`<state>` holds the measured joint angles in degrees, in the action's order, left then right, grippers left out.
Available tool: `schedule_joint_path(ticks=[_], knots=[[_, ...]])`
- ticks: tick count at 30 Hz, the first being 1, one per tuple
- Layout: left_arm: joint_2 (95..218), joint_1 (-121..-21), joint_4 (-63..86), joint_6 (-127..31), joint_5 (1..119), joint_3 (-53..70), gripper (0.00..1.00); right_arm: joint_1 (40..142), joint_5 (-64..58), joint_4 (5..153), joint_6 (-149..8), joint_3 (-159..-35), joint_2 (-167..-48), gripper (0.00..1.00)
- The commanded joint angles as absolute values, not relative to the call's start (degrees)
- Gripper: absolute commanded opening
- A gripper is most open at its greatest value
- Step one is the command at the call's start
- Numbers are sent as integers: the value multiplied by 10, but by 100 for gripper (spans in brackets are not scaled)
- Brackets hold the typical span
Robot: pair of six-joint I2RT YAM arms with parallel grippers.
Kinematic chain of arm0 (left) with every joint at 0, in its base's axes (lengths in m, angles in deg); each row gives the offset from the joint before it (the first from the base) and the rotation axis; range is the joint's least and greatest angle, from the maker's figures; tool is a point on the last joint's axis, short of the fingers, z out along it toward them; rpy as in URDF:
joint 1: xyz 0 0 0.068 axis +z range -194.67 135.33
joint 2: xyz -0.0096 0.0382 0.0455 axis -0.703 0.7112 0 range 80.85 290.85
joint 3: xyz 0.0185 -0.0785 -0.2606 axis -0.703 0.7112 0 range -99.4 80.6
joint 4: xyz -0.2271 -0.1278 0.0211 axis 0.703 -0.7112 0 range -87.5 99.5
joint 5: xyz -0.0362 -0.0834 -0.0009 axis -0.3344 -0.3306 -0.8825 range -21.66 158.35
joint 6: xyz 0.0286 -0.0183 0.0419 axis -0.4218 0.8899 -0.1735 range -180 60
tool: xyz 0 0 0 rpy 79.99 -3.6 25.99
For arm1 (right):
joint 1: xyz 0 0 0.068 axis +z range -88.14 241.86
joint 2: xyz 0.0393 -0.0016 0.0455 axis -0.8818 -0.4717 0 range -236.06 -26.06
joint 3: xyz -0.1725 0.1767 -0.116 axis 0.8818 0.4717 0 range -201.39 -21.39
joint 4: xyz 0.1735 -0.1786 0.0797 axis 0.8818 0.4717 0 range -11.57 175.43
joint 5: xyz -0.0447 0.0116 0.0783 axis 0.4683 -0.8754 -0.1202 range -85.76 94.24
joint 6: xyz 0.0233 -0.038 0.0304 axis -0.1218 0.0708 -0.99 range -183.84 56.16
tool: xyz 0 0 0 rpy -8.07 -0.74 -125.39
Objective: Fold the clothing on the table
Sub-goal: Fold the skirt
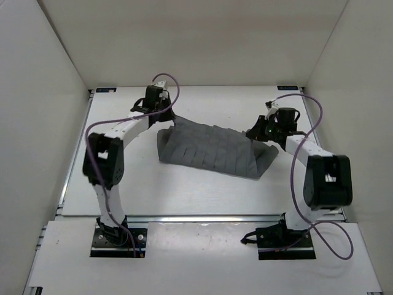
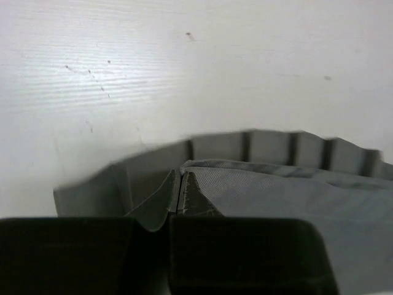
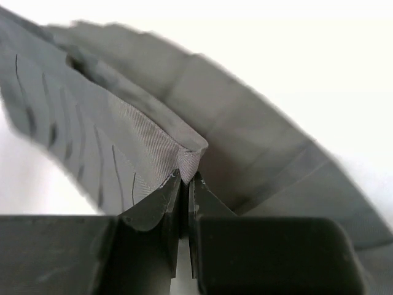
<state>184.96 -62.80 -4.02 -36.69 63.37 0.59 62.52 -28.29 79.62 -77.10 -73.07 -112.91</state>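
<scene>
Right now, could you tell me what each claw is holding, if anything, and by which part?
Both hold the grey skirt: the left claw pinches its far left corner, the right claw its far right corner.

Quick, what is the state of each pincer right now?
Left pincer: closed, holding the skirt.
Right pincer: closed, holding the skirt.

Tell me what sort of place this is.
Probably a robot lab test cell: plain white walls box in a white table, a left arm and right arm are bolted at its near edge, and a grey skirt lies on it.
</scene>
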Motion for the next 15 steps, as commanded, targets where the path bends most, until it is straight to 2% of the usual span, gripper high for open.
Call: schedule_joint_path(ticks=[1, 5, 6, 7, 8, 9, 10, 11, 12, 13, 14, 15], knots=[[1938, -616, -68, -374, 626, -83, 0, 619, -229, 745, -775, -802, -1200, 0], [1984, -610, -48, -363, 623, -122, 0, 603, -216, 777, -763, -903, -1300, 0], [1995, -609, -41, -360, 630, -130, 5, 601, -212, 779, -771, -926, -1312, 1], [2007, -608, -40, -358, 627, -146, 23, 599, -211, 782, -771, -933, -1331, 0], [2012, -603, -39, -362, 617, -152, 27, 597, -200, 800, -780, -958, -1352, 9], [2026, -599, -49, -364, 598, -171, 31, 596, -196, 820, -782, -987, -1357, 23], [2038, -591, -55, -357, 589, -192, 41, 594, -187, 841, -781, -1001, -1373, 28], [2041, -583, -53, -358, 557, -194, 46, 596, -173, 853, -779, -1023, -1378, 31], [2036, -574, -41, -346, 538, -190, 49, 598, -165, 862, -773, -1038, -1378, 36], [2018, -573, -31, -337, 533, -170, 48, 600, -151, 873, -765, -1041, -1374, 40], [2008, -568, -14, -335, 533, -154, 50, 598, -135, 872, -761, -1045, -1363, 48], [1983, -564, 0, -335, 534, -126, 51, 600, -127, 877, -763, -1045, -1357, 49]])
